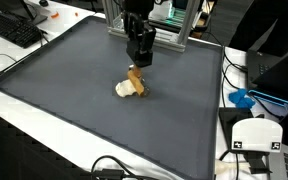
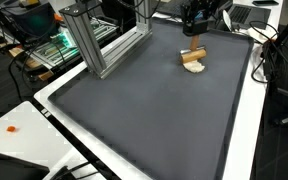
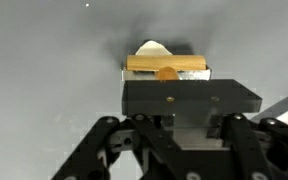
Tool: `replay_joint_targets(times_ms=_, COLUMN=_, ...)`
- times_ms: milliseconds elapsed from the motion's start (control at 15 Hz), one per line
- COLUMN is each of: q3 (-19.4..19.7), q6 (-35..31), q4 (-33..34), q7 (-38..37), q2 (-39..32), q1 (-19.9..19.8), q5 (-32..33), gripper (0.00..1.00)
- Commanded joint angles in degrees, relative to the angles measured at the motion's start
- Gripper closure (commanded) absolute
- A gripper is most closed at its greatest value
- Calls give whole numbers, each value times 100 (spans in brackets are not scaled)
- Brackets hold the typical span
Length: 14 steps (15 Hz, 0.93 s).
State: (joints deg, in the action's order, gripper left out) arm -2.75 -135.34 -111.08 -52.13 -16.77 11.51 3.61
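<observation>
Grey mat (image 1: 64,85) on the bench, wooden tool resting on a cream lump (image 1: 125,89) mid-mat right under the gripper (image 1: 139,60), which is pinching its handle

Wrist view: the lower edge of the tool's wooden bar shows above the end effector.
</observation>
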Motion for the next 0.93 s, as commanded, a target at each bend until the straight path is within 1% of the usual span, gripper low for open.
replay_joint_targets(times_ms=0, q3=144, q6=-315, q4=-183, q7=-295, q2=-70, q1=84, q5=307, gripper=71)
replay_joint_targets(times_ms=867, q3=409, q6=-789, q4=-207, q7=-1181, q2=-226, q1=191, q5=1053, gripper=71)
